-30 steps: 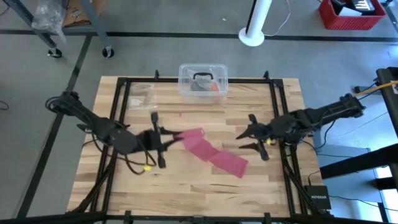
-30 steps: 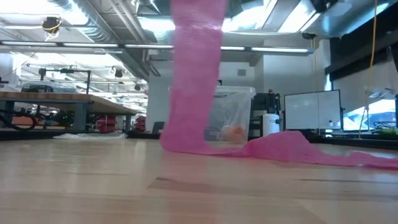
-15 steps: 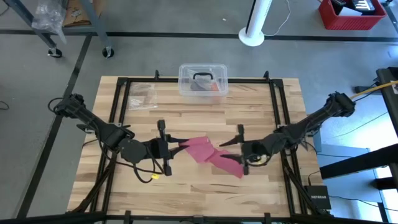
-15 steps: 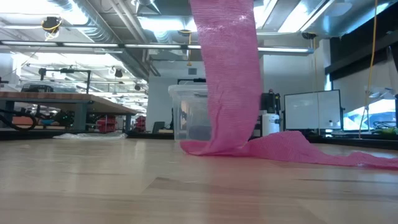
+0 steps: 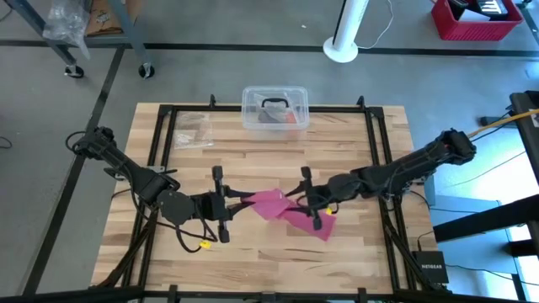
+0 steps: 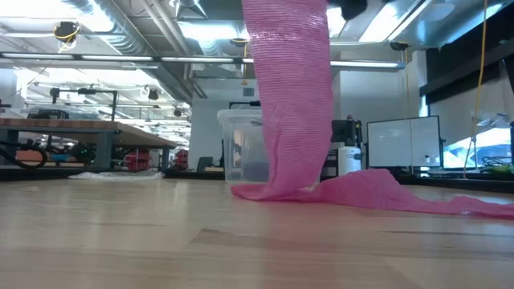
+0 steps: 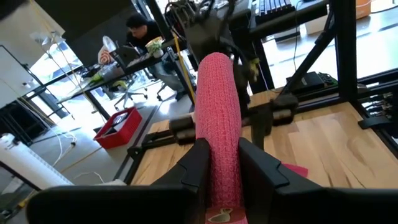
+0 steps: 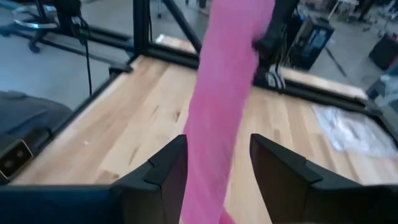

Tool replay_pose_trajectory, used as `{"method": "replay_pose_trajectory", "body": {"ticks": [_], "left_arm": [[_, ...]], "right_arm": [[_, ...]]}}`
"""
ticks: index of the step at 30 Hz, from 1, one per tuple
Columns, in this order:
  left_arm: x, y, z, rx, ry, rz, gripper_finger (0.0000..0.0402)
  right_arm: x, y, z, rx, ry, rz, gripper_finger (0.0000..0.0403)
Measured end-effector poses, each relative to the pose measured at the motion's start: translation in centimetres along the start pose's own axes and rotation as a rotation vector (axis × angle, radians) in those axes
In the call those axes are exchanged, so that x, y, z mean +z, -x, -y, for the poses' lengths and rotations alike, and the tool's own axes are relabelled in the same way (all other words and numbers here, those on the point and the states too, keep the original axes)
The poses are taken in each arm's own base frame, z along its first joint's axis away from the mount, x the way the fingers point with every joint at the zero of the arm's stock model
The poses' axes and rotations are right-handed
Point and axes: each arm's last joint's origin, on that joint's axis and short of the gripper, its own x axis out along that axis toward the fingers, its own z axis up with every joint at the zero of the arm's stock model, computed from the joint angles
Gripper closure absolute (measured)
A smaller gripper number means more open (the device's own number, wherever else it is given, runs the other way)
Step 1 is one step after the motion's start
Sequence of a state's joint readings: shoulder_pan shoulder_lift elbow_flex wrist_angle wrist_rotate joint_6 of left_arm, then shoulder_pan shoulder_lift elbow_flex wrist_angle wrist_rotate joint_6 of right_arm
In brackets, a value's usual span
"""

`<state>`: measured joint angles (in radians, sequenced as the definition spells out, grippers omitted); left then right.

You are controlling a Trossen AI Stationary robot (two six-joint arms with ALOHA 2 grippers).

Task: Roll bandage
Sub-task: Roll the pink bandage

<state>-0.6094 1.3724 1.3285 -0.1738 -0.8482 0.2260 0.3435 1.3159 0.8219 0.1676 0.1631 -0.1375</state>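
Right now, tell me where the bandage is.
In the high view the bandage is mid-table, one end pinched in the left hand, hanging between the right hand's open fingers, its tail on the wood.

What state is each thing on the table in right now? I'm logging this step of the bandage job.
bandage: unrolled, one end lifted, the rest trailing on the table.
left gripper: shut on the bandage.
right gripper: open, fingers either side of the hanging strip.
clear plastic box: lid on, at the far edge.
small clear plastic bag: lying flat near the box.
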Motion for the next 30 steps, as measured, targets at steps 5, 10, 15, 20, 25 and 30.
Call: {"method": "replay_pose_trajectory", "body": {"ticks": [5, 10, 15, 20, 25, 30], "left_arm": [[0.0, 0.0, 0.0, 0.001, -0.001, 0.000, 0.0346], [0.0, 0.0, 0.0, 0.001, 0.002, 0.001, 0.0345], [0.0, 0.0, 0.0, 0.002, 0.003, 0.001, 0.0345], [0.0, 0.0, 0.0, 0.002, -0.005, 0.001, 0.0345], [0.1, 0.0, -0.1, 0.003, -0.005, 0.007, 0.0345], [0.1, 0.0, 0.0, 0.003, -0.003, 0.008, 0.0345]], "right_arm": [[-0.9, -1.4, -0.5, 0.031, 0.033, -0.025, 0.0227], [-1.0, -1.8, -0.6, 0.030, 0.040, -0.014, 0.0255], [-1.0, -1.8, -0.6, 0.033, 0.053, -0.012, 0.0288], [-1.4, -2.0, -0.7, 0.039, 0.053, -0.037, 0.0299], [-1.9, -2.7, -0.8, 0.028, 0.066, -0.056, 0.0301], [-1.9, -2.8, -0.9, 0.025, 0.086, -0.052, 0.0323]]}}
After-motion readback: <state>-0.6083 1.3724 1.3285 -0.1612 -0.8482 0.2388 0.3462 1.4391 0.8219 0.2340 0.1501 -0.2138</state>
